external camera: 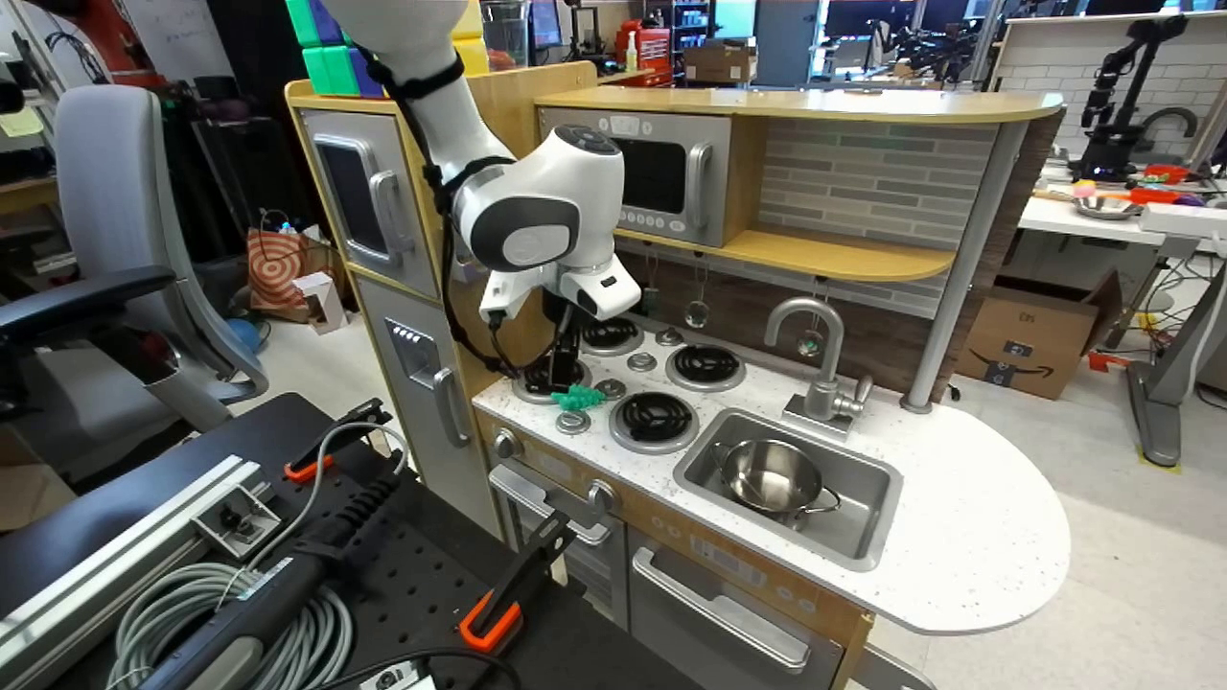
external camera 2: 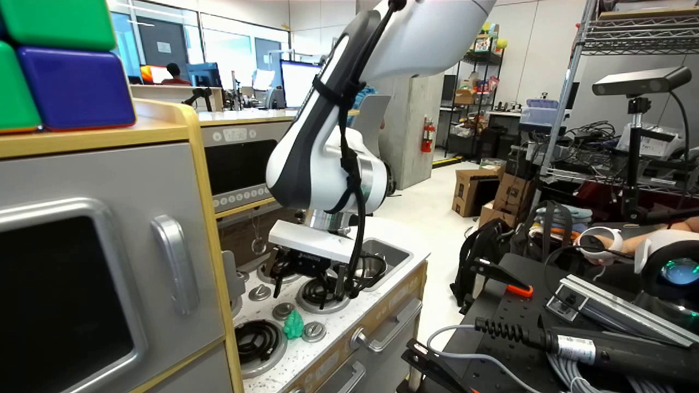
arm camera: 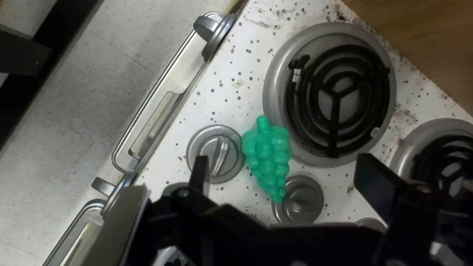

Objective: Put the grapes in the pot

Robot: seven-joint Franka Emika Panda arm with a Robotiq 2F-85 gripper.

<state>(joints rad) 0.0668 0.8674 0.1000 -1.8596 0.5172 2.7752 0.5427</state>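
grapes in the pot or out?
Out: the grapes lie on the stovetop beside a knob; the pot sits in the sink.

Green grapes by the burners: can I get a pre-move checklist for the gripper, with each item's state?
1. Gripper open: ok, fingers apart.
2. Grapes within the finger gap, wrist view: ok.
3. Fingers lowered for a grasp: not ok; in an exterior view the fingertips appear to hang above the counter.
4. Finger room beside the grapes: not ok; a knob sits close alongside, possibly in the way.
5. Narrow end free of the second knob: cannot tell; they overlap in the wrist view.
6. Pot in the sink, uncovered: ok.
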